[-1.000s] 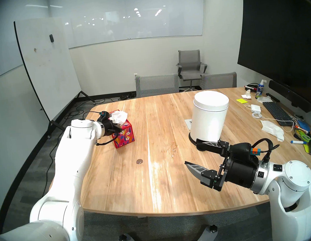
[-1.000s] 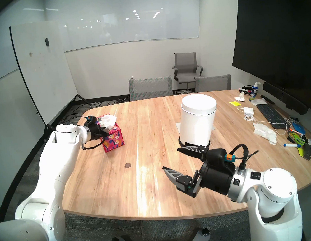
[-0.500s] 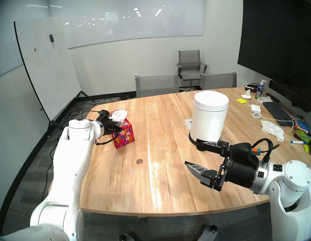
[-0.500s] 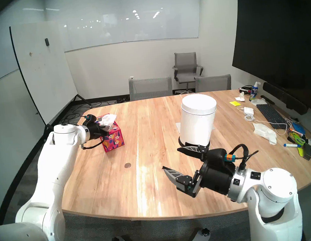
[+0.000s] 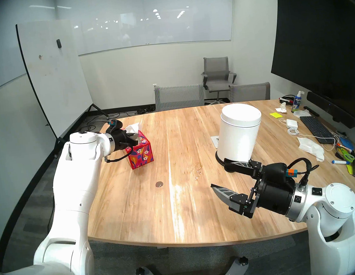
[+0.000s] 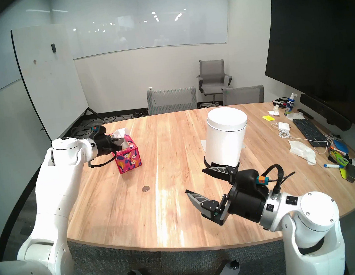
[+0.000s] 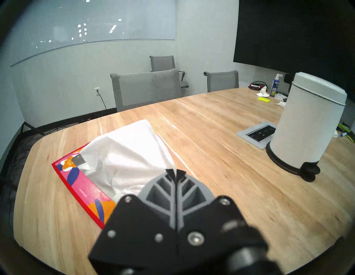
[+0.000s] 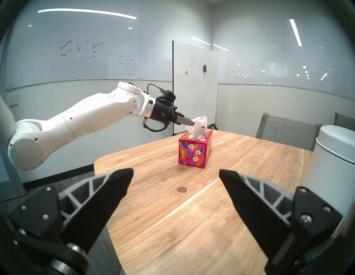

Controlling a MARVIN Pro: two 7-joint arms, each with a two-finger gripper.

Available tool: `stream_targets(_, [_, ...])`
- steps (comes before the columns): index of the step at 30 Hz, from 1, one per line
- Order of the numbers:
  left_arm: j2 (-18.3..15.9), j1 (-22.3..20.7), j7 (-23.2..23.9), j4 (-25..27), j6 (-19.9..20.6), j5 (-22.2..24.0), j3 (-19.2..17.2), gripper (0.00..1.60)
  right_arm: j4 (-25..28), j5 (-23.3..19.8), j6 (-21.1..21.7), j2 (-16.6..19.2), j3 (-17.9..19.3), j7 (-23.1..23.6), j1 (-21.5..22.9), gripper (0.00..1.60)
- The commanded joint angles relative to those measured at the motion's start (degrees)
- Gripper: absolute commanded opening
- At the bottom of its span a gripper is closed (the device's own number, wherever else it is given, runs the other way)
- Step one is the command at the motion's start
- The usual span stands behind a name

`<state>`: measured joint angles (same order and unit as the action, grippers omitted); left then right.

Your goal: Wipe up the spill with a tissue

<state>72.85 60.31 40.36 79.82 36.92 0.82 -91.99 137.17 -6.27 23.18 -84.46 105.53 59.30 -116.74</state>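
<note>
The spill (image 5: pixel 159 184) is a small glistening wet patch on the wooden table (image 5: pixel 137 215), nearer than the red floral box (image 5: pixel 141 156). My left gripper (image 5: pixel 136 139) is shut on the white tissue (image 5: pixel 132 128), which still rises from the box's top slot. In the left wrist view the shut gripper (image 7: pixel 175 171) pinches the tissue (image 7: pixel 130 153) over the box (image 7: pixel 82 188). My right gripper (image 5: pixel 218 173) is open and empty, above the table right of the spill.
A white lidded bin (image 5: pixel 238 135) stands just behind my right gripper. The pale glossy patch (image 5: pixel 197 168) left of the bin is the spill. A keyboard (image 5: pixel 315 127), rumpled white papers (image 5: pixel 311 146) and small clutter fill the table's right edge. Grey chairs (image 5: pixel 178 96) stand behind the table.
My left gripper has drawn back to the left and slightly up, pulling the pinched tissue taller and narrower out of the box. The right arm has not moved.
</note>
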Motion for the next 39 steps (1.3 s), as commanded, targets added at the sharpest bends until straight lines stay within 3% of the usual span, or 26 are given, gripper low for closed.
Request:
stream_targets(1, [0.26, -2.26, 0.07, 5.09, 2.45, 1.2, -1.7, 0.0, 0.82, -0.13, -0.05, 0.04, 0.09, 0.08, 0.17, 1.6])
stream_targets(25, [3.42, -14.83, -4.14, 3.76, 8.93, 2.35, -2.69, 0.0, 0.76, -0.11, -0.07, 0.02, 0.08, 0.09, 0.2, 1.6])
stream_targets(33, [3.08, -18.86, -3.75, 2.2, 11.71, 3.26, -3.24, 0.0, 0.8, -0.11, -0.06, 0.02, 0.09, 0.1, 0.19, 1.6])
stream_targets(39, [1.64, -18.49, -0.73, 6.08, 15.46, 5.13, -4.31, 0.0, 0.8, -0.11, -0.06, 0.02, 0.09, 0.1, 0.19, 1.6])
